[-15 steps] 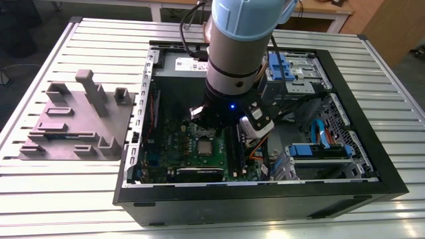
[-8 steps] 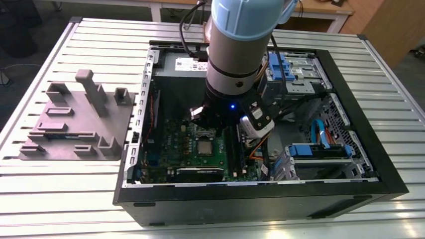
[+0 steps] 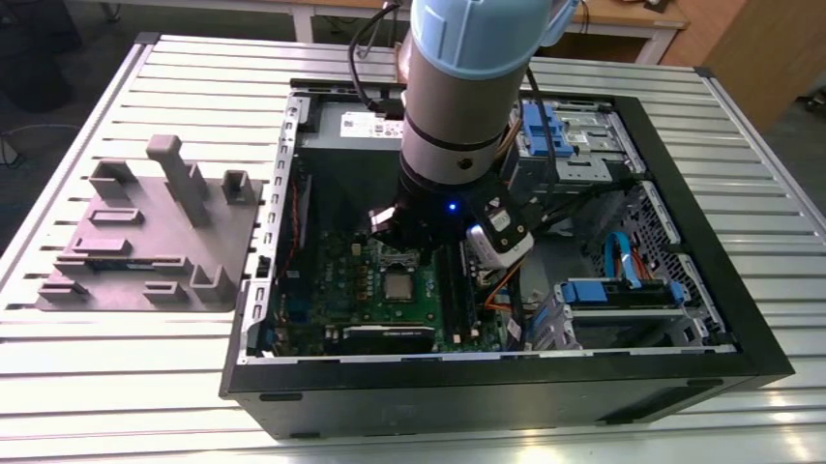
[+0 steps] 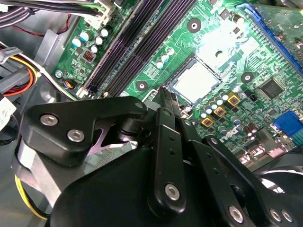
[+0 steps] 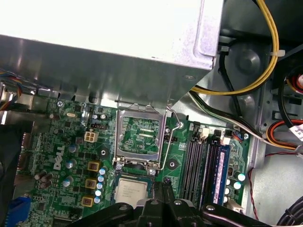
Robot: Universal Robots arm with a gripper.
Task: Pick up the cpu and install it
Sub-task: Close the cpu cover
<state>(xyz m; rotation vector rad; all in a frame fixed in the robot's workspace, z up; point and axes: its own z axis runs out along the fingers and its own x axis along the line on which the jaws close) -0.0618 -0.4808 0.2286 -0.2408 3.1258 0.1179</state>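
The gripper (image 4: 165, 94) hangs low over the green motherboard (image 5: 61, 142) with its two black fingers drawn together, tips meeting and nothing between them. In both wrist views the tips point down at the board just beside one edge of the cpu (image 5: 130, 191), on the side nearer the long black memory slots (image 5: 201, 163); whether they touch the board cannot be told.

The cpu lies flat in its socket, silvery top up, square with the socket's sides. The socket's hinged metal frame (image 5: 139, 135) stands swung open behind it, showing its cut-out window, with a thin wire lever running along its side. A row of small gold-capped squares sits near the socket on the side away from the memory slots.

Beyond the open frame a large silver-grey box (image 5: 109, 42) fills the corner of the case, and a yellow cable (image 5: 272, 52) loops past its side.

In the exterior view the arm (image 3: 458, 87) reaches straight down into the open black computer case (image 3: 516, 391), which lies on a slatted metal table (image 3: 116, 377). A grey moulded tray (image 3: 149, 242) rests on the table at the exterior view's left, apart from the case.
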